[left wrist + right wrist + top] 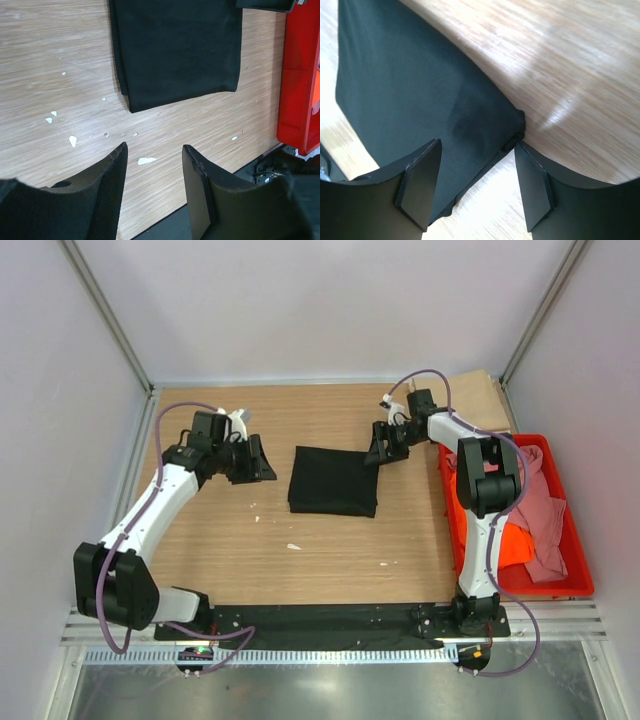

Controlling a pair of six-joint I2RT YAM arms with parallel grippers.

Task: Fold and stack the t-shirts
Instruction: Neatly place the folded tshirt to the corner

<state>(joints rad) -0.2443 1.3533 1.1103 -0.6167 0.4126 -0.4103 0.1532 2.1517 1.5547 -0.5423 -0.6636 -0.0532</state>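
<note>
From above, the black shirt (333, 481) is lying folded into a flat rectangle near the middle of the table (220, 550). The left gripper (255, 460) is hanging just left of it, jaws apart, touching no cloth. The right gripper (385, 445) is sitting at the shirt's far right corner, jaws also apart. A tan shirt (485, 400) is lying flat at the far right corner of the table. On the right, the crate (578, 540) is holding the pink shirt (545, 515), which is crumpled over the orange shirt (512, 545).

The left wrist camera is looking past its own gripper (154, 165), whose fingers (112, 185) are standing open over bare wood with nothing between them. The black shirt (177, 50) is lying well beyond the tips, its layered edges showing. The crate (300, 75) is standing at the right edge, and white flecks (73, 141) are dotting the table (50, 60).

The right wrist camera is showing its gripper (477, 150) spread open, straddling a corner of the black shirt (410, 85). The cloth is lying flat on the table (560, 60). Whether the fingers (417, 185) are touching it cannot be told.
</note>
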